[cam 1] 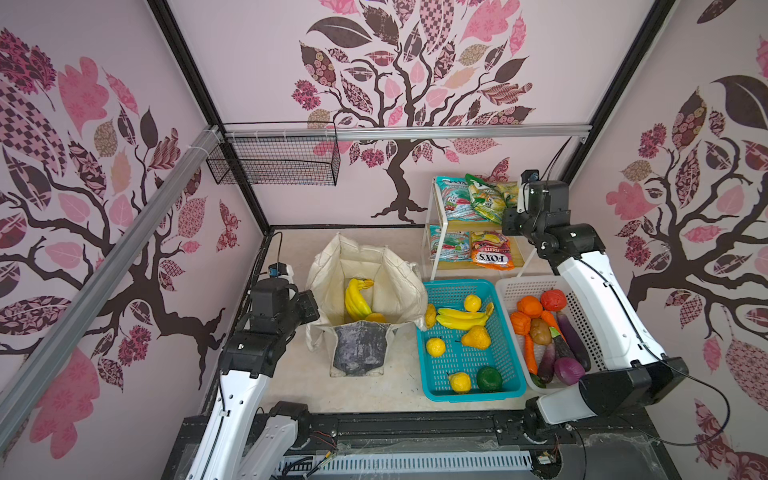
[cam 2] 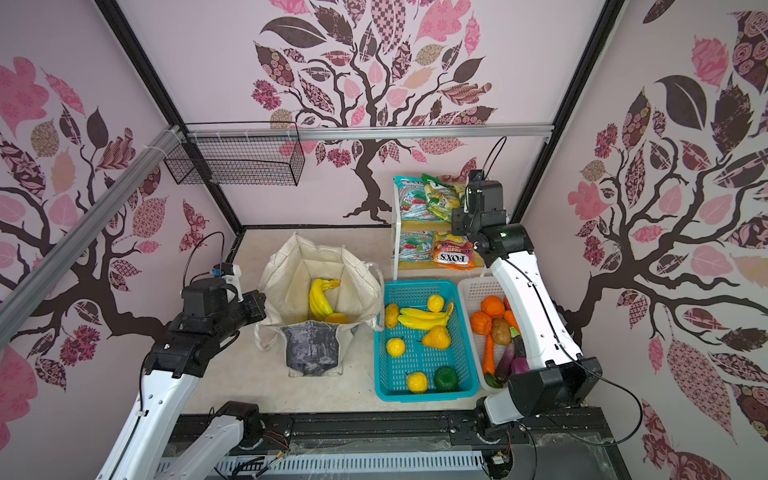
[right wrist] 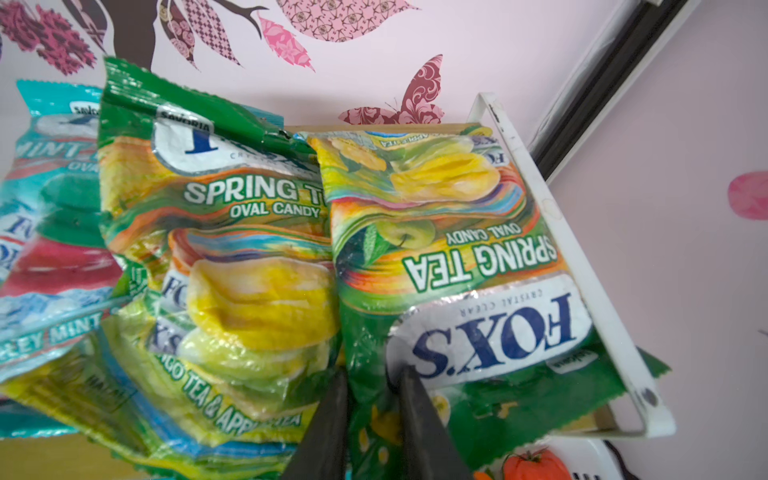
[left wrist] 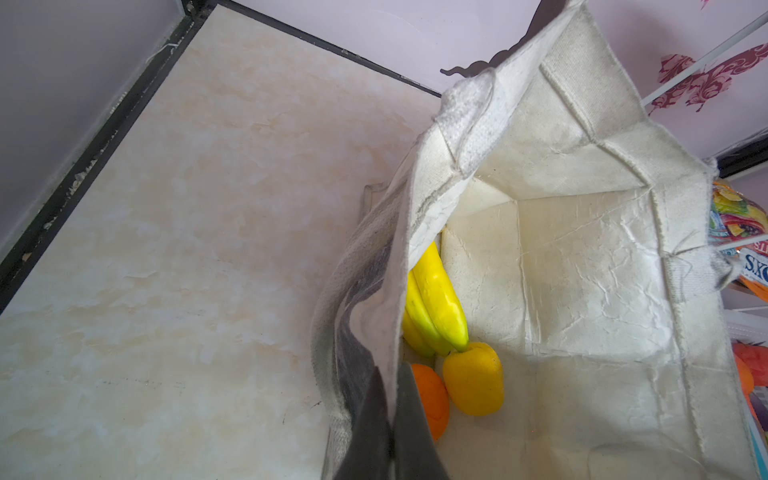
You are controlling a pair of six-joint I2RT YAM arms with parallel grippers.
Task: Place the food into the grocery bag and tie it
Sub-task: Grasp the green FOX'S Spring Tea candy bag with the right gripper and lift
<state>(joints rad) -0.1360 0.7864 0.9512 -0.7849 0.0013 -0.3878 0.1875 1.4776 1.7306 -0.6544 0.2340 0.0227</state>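
Green FOX'S packet [right wrist: 457, 257] on the shelf [right wrist: 579, 270], far right corner of the surface [cam 1: 374, 390], lies lengthwise before the right end effector [right wrist: 372, 374], jaws astride its near edge, pinch uncertain; left end effector [left wrist: 390, 386] clamps the rim of the grocery bag [cam 1: 399, 286].

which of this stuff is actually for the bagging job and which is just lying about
For the job: grocery bag, bananas inside it, loose fruit, vegetables, FOX'S sweet packets.
Just lying about: teal basket, white basket, white rack, wire basket on the wall.
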